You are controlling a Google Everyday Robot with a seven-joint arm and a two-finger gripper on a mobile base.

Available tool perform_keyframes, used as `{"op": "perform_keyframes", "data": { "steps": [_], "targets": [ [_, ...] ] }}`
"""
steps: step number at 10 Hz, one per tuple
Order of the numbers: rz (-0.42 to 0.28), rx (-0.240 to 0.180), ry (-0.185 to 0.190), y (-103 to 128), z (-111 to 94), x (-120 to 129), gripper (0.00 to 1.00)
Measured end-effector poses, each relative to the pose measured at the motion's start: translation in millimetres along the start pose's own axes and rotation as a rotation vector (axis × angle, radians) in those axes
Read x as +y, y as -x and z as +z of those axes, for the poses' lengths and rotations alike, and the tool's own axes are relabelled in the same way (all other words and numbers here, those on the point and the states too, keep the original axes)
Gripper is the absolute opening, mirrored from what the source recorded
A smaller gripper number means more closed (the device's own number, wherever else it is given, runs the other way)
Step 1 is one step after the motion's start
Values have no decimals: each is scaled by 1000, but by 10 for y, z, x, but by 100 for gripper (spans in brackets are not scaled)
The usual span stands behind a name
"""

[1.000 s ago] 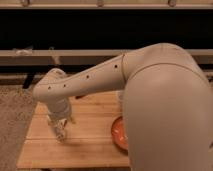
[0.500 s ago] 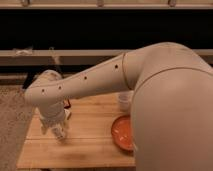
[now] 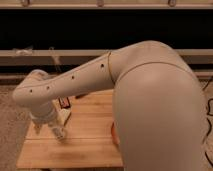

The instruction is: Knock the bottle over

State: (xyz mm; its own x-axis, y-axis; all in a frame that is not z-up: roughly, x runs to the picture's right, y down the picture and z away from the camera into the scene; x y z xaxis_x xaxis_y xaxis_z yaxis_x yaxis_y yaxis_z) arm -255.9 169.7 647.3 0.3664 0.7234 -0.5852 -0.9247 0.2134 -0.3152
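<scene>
Wooden tabletop, left end: gripper is seen well above the table, its state cannot be told; the bottle, judged to be the pale item just beside it, could be slid rather than toppled by a low push.

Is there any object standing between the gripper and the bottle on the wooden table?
Nothing visible does. The gripper hangs well above the table, toward the picture's left side. The pale thing that seems to be the bottle is right beside it. Whether they touch cannot be told.
</scene>
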Motion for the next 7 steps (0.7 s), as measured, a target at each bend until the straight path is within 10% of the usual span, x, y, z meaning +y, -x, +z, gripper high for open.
{"op": "perform_keyframes", "data": {
  "steps": [7],
  "targets": [
    [58, -53, -140, 291, 32, -681, 65]
  ]
}}
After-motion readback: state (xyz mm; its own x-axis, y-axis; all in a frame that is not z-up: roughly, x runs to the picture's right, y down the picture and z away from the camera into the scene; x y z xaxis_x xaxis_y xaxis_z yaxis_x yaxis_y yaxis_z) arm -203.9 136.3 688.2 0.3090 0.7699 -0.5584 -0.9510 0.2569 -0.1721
